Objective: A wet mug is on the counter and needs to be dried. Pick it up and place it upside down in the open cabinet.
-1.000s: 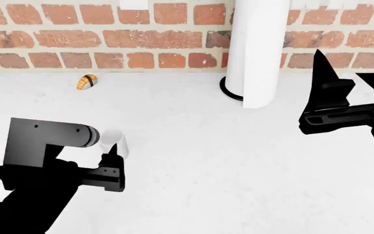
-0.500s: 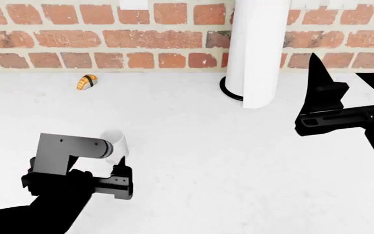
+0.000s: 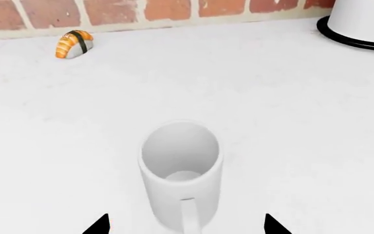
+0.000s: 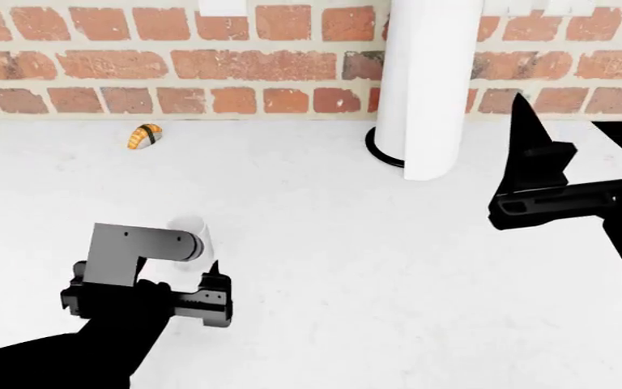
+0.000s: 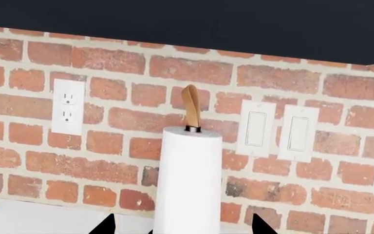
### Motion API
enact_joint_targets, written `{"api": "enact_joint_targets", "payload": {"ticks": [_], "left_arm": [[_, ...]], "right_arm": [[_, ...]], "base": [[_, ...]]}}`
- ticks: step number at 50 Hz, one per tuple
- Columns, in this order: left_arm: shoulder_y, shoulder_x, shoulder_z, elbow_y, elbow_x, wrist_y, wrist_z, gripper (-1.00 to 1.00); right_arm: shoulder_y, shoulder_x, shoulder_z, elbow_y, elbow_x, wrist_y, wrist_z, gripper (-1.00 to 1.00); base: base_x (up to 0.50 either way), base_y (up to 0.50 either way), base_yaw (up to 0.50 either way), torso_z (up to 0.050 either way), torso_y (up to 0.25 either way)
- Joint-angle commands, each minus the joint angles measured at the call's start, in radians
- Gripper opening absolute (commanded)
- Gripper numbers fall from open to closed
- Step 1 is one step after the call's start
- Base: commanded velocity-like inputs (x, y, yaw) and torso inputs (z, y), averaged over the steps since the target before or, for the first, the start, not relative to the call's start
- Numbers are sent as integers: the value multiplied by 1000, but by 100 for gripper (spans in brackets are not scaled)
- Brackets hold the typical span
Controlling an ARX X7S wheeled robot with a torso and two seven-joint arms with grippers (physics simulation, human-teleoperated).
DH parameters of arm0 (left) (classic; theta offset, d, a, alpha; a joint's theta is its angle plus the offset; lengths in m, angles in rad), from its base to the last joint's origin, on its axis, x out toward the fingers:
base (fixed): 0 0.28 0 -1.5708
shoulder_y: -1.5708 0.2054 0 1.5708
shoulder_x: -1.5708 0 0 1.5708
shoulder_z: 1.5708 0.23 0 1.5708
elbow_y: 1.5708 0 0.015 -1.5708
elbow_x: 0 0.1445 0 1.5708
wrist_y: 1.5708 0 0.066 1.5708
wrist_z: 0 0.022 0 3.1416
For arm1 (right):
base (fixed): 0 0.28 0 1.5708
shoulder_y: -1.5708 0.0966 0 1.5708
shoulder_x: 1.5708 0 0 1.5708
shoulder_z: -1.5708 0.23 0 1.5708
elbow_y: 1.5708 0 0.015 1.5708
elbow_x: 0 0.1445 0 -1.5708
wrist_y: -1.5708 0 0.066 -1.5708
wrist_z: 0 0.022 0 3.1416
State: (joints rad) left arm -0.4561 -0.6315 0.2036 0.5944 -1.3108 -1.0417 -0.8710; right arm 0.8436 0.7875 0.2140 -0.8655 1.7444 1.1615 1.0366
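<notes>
Mug (image 3: 180,178) stands upright — just ahead of the left hand (image 3: 185,225).

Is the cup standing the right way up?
Yes, the mug stands upright on the counter, and the left wrist view looks down into its open mouth.

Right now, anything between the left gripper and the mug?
Nothing visible. In the left wrist view the mug stands upright on the counter, handle toward the camera, with the open left gripper lined up on it and bare counter either side. The sushi piece and paper roll sit well behind.
</notes>
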Motion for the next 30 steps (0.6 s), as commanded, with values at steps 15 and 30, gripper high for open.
{"api": "enact_joint_targets", "payload": {"ticks": [15,30], "left_arm": [[-60,35,52,-115,80,13,59,100],[-96,56,69,-185,91,21,94,100]], "right_arm": [[-37,-9,9,-3,-51,-7,-44,100],[-66,-10,21,-10,-76,-14,-66,100]], "base": [[0,0,0,0,0],[0,0,0,0,0]]}}
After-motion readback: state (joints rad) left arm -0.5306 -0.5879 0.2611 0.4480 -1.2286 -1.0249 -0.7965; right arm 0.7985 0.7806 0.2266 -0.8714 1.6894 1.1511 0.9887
